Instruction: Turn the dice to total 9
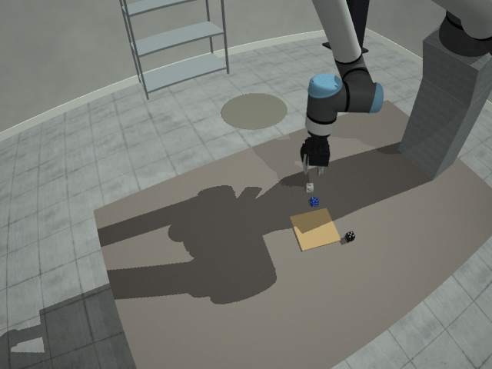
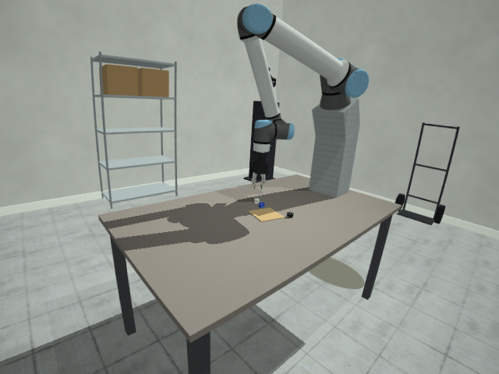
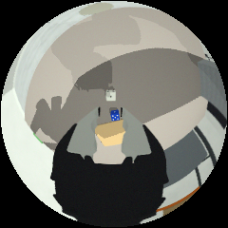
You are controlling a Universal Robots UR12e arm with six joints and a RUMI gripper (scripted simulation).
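My gripper [image 1: 313,173] [image 2: 258,188] [image 3: 110,107] is partly open and empty, fingers pointing down, above the table near the white die. The white die [image 1: 309,187] [image 2: 256,200] [image 3: 110,95] sits on the table and seems to show one pip on top. The blue die [image 1: 314,201] [image 2: 262,205] [image 3: 115,115] sits between it and the mat, with several pips on top. The black die [image 1: 350,236] [image 2: 289,214] is just off the mat's right corner, its top count unclear; the wrist view does not show it. The tan mat [image 1: 320,238] [image 2: 267,216] [image 3: 111,139] bears no die.
The table [image 1: 297,310] [image 2: 193,281] carries the dice and mat. The arm's grey pedestal [image 1: 440,107] [image 2: 332,153] stands at the table's back right. A shelf rack [image 1: 181,77] [image 2: 136,162] stands behind the table on the floor, and a hand truck [image 2: 428,165] stands to the right.
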